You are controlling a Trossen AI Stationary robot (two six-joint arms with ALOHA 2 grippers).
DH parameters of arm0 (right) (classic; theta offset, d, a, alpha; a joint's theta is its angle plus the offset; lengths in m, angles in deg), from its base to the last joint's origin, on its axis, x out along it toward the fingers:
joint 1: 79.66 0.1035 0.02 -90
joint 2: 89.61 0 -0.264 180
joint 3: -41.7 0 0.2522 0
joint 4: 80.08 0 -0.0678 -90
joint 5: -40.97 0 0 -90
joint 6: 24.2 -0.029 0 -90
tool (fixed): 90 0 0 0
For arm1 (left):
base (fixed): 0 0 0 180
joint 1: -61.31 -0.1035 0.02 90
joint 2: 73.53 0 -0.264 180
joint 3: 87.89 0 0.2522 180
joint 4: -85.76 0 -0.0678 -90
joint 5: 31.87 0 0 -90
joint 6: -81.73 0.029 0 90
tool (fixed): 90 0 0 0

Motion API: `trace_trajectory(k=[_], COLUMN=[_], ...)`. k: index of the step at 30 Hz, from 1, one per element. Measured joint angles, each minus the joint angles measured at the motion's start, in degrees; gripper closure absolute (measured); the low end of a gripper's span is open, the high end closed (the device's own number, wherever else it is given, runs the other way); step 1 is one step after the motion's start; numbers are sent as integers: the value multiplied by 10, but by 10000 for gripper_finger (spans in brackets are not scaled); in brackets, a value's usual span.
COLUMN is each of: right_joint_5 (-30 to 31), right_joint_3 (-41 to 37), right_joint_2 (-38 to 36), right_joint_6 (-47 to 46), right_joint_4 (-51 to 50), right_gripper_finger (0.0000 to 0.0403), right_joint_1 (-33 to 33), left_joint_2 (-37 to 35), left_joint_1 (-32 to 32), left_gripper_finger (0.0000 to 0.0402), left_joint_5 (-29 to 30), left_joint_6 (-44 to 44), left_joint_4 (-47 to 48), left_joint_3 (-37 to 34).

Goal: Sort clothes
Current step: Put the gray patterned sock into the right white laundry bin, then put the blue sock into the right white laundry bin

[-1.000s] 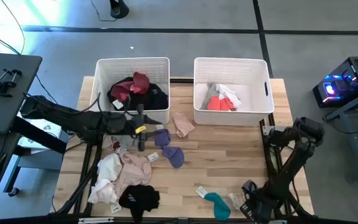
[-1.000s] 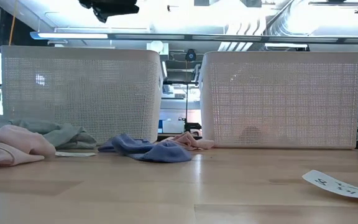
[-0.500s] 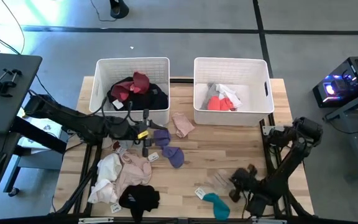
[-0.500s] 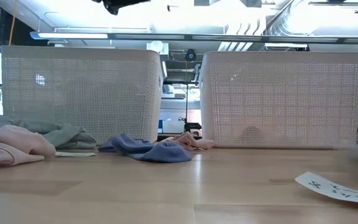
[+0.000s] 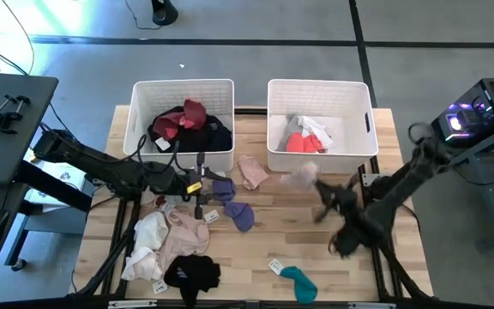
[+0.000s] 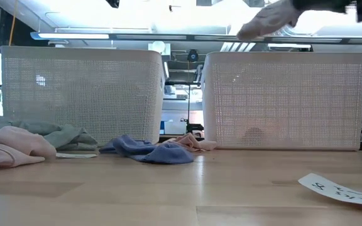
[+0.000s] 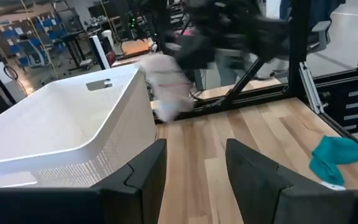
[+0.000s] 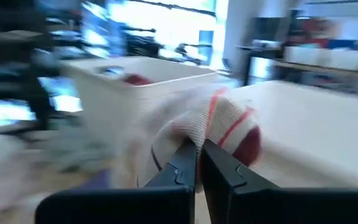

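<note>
My right gripper is shut on a whitish sock with red stripes and a maroon tip, held high in front of the right white bin. The sock also shows in the low view and in the left wrist view. My left gripper is open and empty in front of the left bin, over lavender garments that lie flat on the table. My right gripper pinches the sock between its two fingers at a bunched part beside the striped end. The sock is lifted clear of the table and trails from the fingers toward the right bin. The blur hides how many layers are held.
The left bin holds maroon and black clothes; the right bin holds white and red ones. On the table lie a pink sock, a cream and pink pile, a black garment, a teal sock and a paper tag.
My right gripper has risen quickly from the table's near right corner and gone toward the far edge and the right bin. It has carried the whitish sock off the table, and the sock now hangs clear in front of that bin.
</note>
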State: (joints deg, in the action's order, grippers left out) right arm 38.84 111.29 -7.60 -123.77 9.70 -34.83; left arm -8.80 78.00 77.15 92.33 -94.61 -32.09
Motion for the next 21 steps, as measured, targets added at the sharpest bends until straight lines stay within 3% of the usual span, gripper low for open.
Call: trace_trajectory(k=[5,11,16,21], right_joint_5=[-5,-38,-65,-70], right_joint_3=[0,0,0,0], right_joint_2=[-104,-211,-268,-297], right_joint_6=[70,182,248,255], right_joint_4=[-69,-81,-60,-20], right_gripper_finger=[396,385,320,248], right_joint_1=[-127,-260,-311,-321], left_joint_2=[3,15,38,64], left_joint_1=[0,0,0,0], left_gripper_finger=[249,249,249,249], left_joint_5=[5,10,10,11], left_joint_6=[-2,-15,-15,-17], left_joint_4=[12,30,26,21], left_joint_3=[0,0,0,0])
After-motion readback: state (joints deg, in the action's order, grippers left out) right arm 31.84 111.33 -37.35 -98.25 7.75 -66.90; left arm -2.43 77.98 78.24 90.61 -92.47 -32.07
